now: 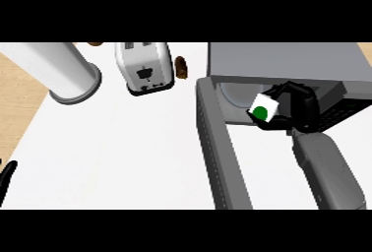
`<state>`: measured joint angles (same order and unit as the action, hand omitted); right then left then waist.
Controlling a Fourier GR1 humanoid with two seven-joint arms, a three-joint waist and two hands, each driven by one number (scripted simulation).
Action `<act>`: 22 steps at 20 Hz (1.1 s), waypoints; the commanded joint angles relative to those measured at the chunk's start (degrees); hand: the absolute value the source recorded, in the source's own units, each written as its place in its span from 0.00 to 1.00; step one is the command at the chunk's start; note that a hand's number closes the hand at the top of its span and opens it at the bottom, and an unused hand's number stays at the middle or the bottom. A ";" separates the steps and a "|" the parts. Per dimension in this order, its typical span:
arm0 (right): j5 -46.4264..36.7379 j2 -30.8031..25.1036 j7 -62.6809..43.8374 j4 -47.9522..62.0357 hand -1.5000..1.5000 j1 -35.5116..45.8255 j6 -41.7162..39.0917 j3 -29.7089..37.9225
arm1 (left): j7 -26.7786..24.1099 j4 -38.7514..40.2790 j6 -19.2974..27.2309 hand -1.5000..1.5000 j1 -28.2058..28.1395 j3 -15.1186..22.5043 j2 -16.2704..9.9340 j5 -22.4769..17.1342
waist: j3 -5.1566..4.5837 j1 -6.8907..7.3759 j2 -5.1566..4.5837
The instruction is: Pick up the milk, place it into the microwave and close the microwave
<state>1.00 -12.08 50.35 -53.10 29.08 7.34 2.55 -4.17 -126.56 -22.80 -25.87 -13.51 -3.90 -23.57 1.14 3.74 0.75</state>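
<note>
already the right hand has its fingers curled round the milk, holding it just inside the microwave mouth. letting go and swinging the open door closed remain; the left hand rests at the counter's edge.

Kitchen: toaster, microwave on counter.

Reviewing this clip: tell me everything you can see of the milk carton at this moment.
The milk is a small white carton with a green round mark on its visible face. It is tilted and off the counter, held by the right hand, whose black fingers curl round it and hide much of it. It sits at the mouth of the open microwave, just right of the swung-out door. Whether it touches the microwave floor cannot be told.
</note>
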 commanded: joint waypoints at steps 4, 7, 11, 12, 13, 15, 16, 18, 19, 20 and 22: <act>-2.93 0.75 -11.35 8.01 1.00 10.19 5.66 -0.73 | 0.35 0.79 0.53 0.00 2.29 0.99 0.07 0.94 | -1.28 6.27 -3.45; -1.97 1.30 -9.83 8.00 1.00 7.40 10.43 2.02 | 1.16 0.54 0.23 0.00 2.61 1.21 -0.77 1.24 | -1.21 6.79 -3.87; -3.10 2.06 -7.08 5.71 1.00 6.57 15.57 3.14 | 1.42 1.39 0.39 0.00 4.82 1.16 -1.87 2.82 | -1.29 7.40 -4.49; -4.28 0.93 -6.39 5.47 1.00 6.01 17.12 3.52 | 1.22 0.88 0.30 0.00 4.48 1.24 -1.66 2.67 | -1.35 8.04 -4.30; -7.05 -0.66 -5.28 4.72 0.00 5.32 18.84 2.63 | 1.77 0.77 0.37 0.00 4.76 1.47 -1.97 2.99 | -1.49 8.04 -4.33; -8.55 -1.22 -4.32 4.65 0.00 3.81 20.21 2.86 | 1.73 1.46 0.33 0.00 4.79 1.36 -2.20 3.78 | -1.46 8.60 -4.68; -9.09 -0.25 -4.41 4.12 0.00 3.49 21.54 2.83 | 1.58 1.56 0.18 0.00 4.63 1.93 -1.86 4.07 | -1.49 9.04 -4.56; -10.22 -0.35 -3.68 3.46 0.00 2.93 22.91 3.23 | 1.34 1.76 0.10 0.00 5.87 1.28 -2.67 4.26 | -1.45 9.67 -4.85; -10.56 -0.47 -3.84 3.59 0.00 2.44 23.10 3.46 | 1.45 1.70 0.25 0.00 6.50 1.39 -2.90 4.85 | -1.36 9.47 -4.96; -10.87 -0.01 -3.54 3.10 0.00 2.25 23.23 3.26 | 1.91 1.37 -0.16 0.00 6.06 2.62 -2.51 4.47 | -1.33 10.35 -4.99; -11.63 0.17 -3.51 2.83 0.00 1.48 24.34 3.70 | 1.97 1.69 0.04 0.00 6.94 2.57 -2.87 5.31 | -1.30 10.15 -5.05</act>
<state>-7.16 -12.81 57.11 -59.86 21.82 26.39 6.44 -2.48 -125.02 -22.59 -19.90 -11.49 -6.29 -19.14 0.03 10.08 -0.89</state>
